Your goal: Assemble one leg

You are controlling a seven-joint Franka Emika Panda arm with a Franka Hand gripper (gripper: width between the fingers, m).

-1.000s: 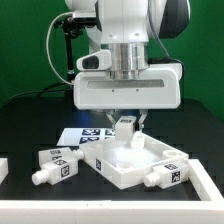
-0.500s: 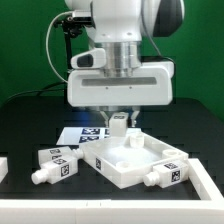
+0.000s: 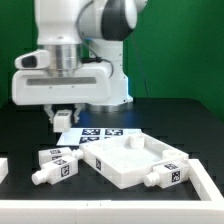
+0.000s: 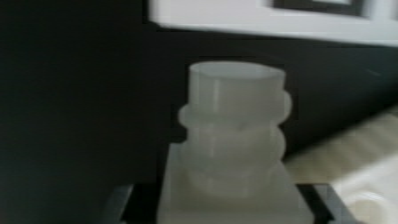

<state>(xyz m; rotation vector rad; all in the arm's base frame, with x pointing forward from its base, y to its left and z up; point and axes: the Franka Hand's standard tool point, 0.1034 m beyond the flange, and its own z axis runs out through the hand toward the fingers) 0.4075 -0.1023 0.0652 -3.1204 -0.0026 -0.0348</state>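
With the jaws closed onto the body of the leg [image 4: 231,125], the gripper [image 3: 63,120] is held clear above the table [image 3: 185,118]. The narrower stub end is pointed to the back, towards the wrist camera. In the exterior view, grip and leg are placed at about 10 o'clock from the tabletop [image 3: 128,162], just off the 9 o'clock end of the marker board [image 3: 102,133]. Three spare legs are seen lying flat: two [image 3: 55,165] at 9 o'clock of the tabletop, one [image 3: 165,177] at its 5 o'clock edge; contact can't be confirmed. Step judged: carry away from the tabletop, to set down on the table at the left. Leg to be kept lying flat, over the clear table before descent, then lowered slowly. Release only once set down.
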